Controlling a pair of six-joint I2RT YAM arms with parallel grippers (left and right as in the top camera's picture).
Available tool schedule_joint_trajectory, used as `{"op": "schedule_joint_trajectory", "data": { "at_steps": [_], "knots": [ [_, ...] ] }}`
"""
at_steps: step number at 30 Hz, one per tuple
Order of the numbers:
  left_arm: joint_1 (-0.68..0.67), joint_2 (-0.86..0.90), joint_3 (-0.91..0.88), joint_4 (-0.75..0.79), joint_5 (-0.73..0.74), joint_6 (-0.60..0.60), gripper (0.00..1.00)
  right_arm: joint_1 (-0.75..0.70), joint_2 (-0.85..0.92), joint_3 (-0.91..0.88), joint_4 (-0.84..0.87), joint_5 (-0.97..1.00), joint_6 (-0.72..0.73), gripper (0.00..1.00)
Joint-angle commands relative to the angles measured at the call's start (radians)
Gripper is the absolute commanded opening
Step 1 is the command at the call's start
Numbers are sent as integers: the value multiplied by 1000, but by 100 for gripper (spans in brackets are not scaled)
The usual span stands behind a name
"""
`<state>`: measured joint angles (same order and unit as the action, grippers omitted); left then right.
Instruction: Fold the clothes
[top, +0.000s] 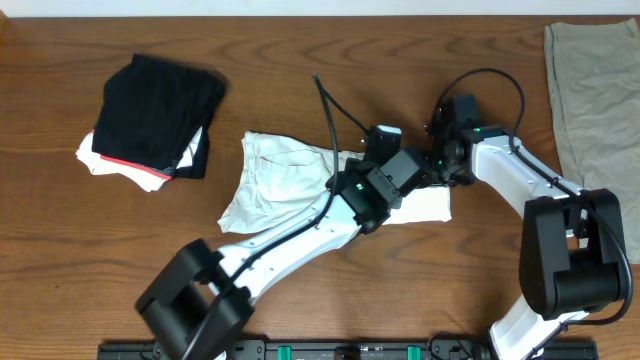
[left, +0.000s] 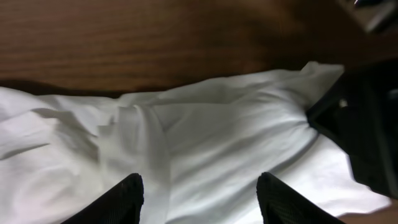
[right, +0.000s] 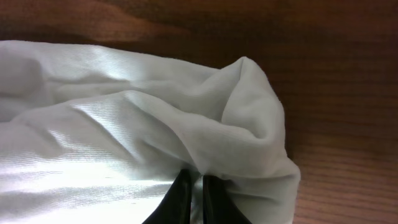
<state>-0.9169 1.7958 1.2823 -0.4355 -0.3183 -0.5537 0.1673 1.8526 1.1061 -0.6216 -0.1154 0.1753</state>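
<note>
White T-shirt (top: 280, 185) lies on the desk (top: 300, 40), long axis left-right, with left arm (top: 290, 240) and right arm (top: 515, 170) both at its right end. Left wrist: left fingers (left: 127, 199) spread, cloth right below. Right wrist: right fingers (right: 180, 199) pinched on a fold.

A dark brown wooden table (top: 300, 40) fills nearly the whole view, its grain running left to right in long swirls. Along the far edge a thin pale strip (top: 200, 6) shows beyond it, floor or wall, I can't tell. The light is soft and even, leaving a faint sheen on the wood.
</note>
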Motion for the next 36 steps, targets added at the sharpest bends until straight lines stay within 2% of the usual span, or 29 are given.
{"op": "schedule_joint_trajectory", "data": {
  "at_steps": [1,8,22,26,29,36],
  "knots": [
    [9,64,2,17,5,-4,61,-17,46,-9,-6,48,3,9],
    [53,116,2,23,-67,-4,61,-17,46,-9,-5,48,3,9],
    [107,190,-6,24,-72,14,61,-17,46,-9,-2,48,3,9],
    [118,190,-6,21,-103,54,59,-17,46,-9,-2,48,3,9],
    [131,188,-6,13,-107,75,54,-17,46,-9,-1,48,3,9],
    [166,154,-6,-4,-151,91,53,-17,46,-9,1,48,3,9]
  ]
}}
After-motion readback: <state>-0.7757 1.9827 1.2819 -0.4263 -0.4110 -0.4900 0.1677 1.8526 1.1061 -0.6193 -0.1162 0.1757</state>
